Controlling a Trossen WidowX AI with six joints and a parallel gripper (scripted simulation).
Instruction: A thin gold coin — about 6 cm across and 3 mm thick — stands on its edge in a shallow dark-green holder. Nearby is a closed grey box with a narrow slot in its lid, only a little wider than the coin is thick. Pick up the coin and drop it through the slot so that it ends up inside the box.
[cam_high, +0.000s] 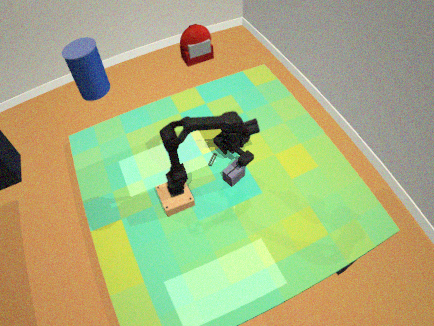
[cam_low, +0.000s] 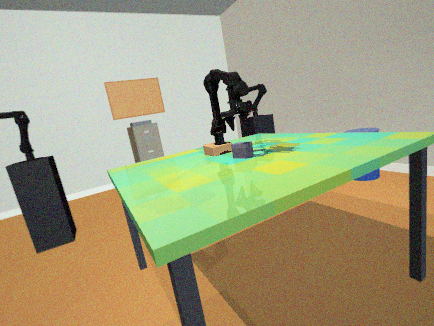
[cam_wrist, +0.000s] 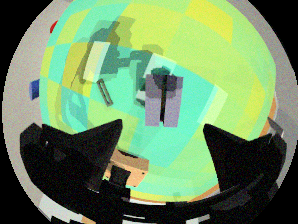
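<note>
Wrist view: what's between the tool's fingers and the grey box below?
Nothing. In the wrist view the open tool frames the grey box and its dark slot, with the empty holder showing beside it. No coin is visible between the fingers.

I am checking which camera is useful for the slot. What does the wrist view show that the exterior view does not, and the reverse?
Only the wrist view looks down on the grey box and shows the dark slot in its lid, between the two fingers of the open hand, and the empty holder beside the box. No coin is visible.

Only the exterior view shows the table legs, the whole arm and the orange wall board.

Both show the box and the green-yellow table top.
</note>
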